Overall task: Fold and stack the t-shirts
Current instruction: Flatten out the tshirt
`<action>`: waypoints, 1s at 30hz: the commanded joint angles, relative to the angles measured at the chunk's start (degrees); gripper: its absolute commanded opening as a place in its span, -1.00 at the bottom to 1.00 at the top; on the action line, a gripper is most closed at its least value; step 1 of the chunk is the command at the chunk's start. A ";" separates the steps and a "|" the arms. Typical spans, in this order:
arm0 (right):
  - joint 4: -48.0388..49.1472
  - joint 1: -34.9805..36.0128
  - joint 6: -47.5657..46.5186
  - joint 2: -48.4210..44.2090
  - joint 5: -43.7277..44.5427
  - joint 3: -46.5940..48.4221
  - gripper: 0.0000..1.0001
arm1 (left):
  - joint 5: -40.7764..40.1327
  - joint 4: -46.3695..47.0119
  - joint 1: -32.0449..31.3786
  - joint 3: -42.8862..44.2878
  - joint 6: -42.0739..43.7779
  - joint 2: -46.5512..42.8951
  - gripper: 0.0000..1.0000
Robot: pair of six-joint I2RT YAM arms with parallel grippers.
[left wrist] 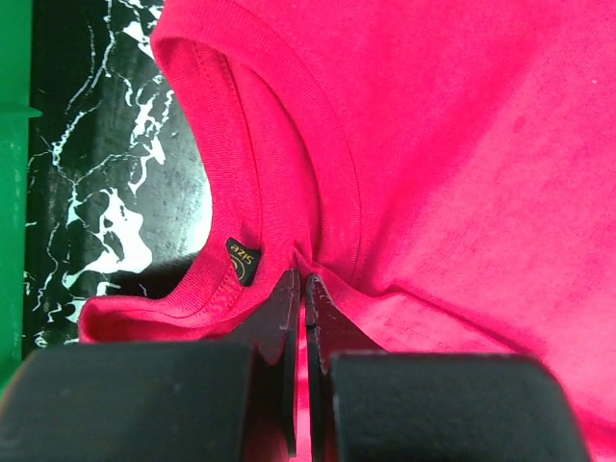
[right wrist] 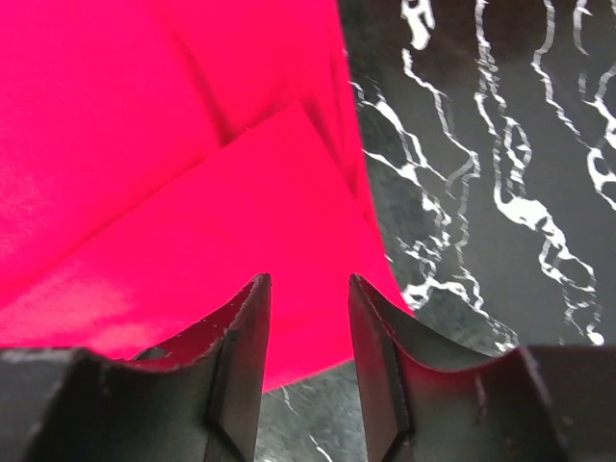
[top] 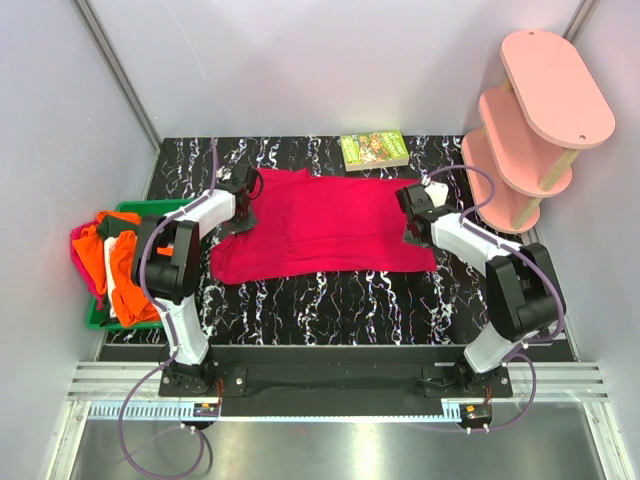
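One crimson-red cloth t-shirt (top: pixel 325 225) is pinched at its collar by the left hand (left wrist: pixel 301 281). The right hand (right wrist: pixel 308 287) is held narrowly open.

You've got the crimson-red t-shirt (top: pixel 320 225) spread mostly flat mid-bench (top: pixel 330 295), lying sideways. Its collar (left wrist: pixel 207 144) is at the left end with a small dark size label (left wrist: pixel 243 262) showing inside, and the right end has overlapping folds at the corner. The orange t-shirt (top: pixel 128 265), white t-shirt (top: pixel 109 283) and magenta-pink t-shirt (top: pixel 82 250) sit unfolded in one bunched heap at the bench's left edge, spilling over a green bin (top: pixel 150 208).
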 commanded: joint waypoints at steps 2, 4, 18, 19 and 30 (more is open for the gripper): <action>0.57 -1.02 1.82 3.33 0.27 5.95 -0.05 | -0.30 0.83 -0.71 0.12 -0.70 -2.69 -1.00; 0.74 -1.80 1.99 4.82 0.71 7.18 -0.04 | -0.12 0.74 -0.89 0.30 -0.78 -2.77 -1.00; 2.59 -5.85 1.99 13.70 -1.05 11.05 0.01 | 0.58 0.56 -1.24 0.29 -1.14 -2.78 -1.00; 2.68 -5.85 1.91 14.40 -1.14 11.22 0.01 | 0.58 0.65 -1.24 0.30 -1.14 -2.86 -1.00; 3.47 -6.55 2.25 16.43 -2.37 10.96 -0.19 | 0.23 0.30 -1.33 0.03 -1.22 -3.21 -1.00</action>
